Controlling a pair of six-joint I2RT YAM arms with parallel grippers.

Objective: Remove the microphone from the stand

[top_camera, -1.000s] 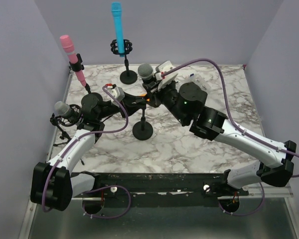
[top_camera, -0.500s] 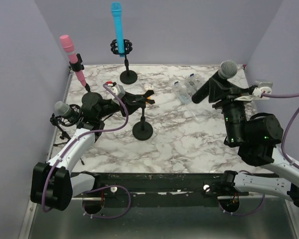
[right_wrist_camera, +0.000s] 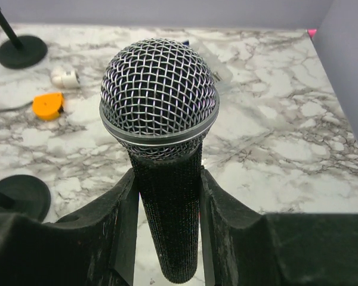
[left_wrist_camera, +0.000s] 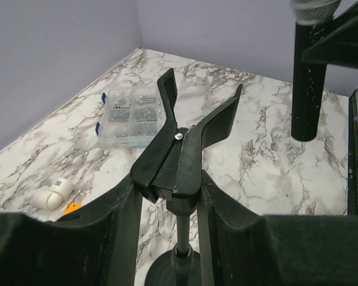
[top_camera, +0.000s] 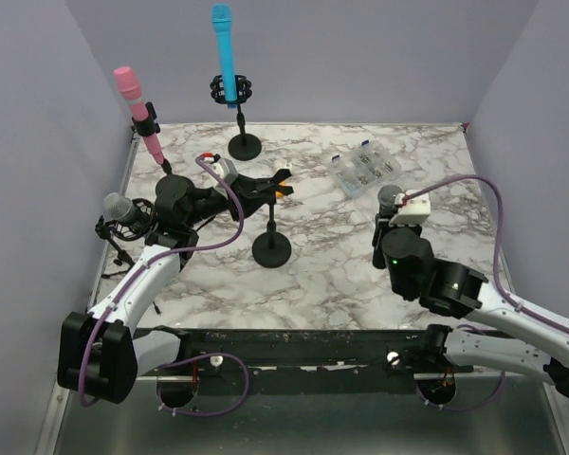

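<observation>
The microphone [right_wrist_camera: 159, 95], black with a silver mesh head, is off the stand and stands head-up between my right gripper's [right_wrist_camera: 167, 179] pads, which are shut on its body. In the top view the microphone [top_camera: 389, 197] is well above the table's right middle, in the right gripper [top_camera: 387, 223]. The black stand [top_camera: 271, 248] stays at the centre, and its forked clip [left_wrist_camera: 185, 143] holds nothing. My left gripper [left_wrist_camera: 169, 179] is shut on the rear of that clip, a pad pressed to each side. From above, the left gripper [top_camera: 251, 187] sits just left of the stand's top.
A pink microphone [top_camera: 137, 114] and a blue one [top_camera: 225, 52] stand in holders at the back left. A grey-headed one [top_camera: 120, 209] sits by the left edge. A clear parts box [top_camera: 363, 171] lies at the back right. A white roll [left_wrist_camera: 52, 193] and an orange piece [left_wrist_camera: 71, 208] lie near the stand.
The right arm pulled the microphone out of the clip, swung it high to the right, then brought it down over the table's right middle. The left gripper stayed on the clip.
</observation>
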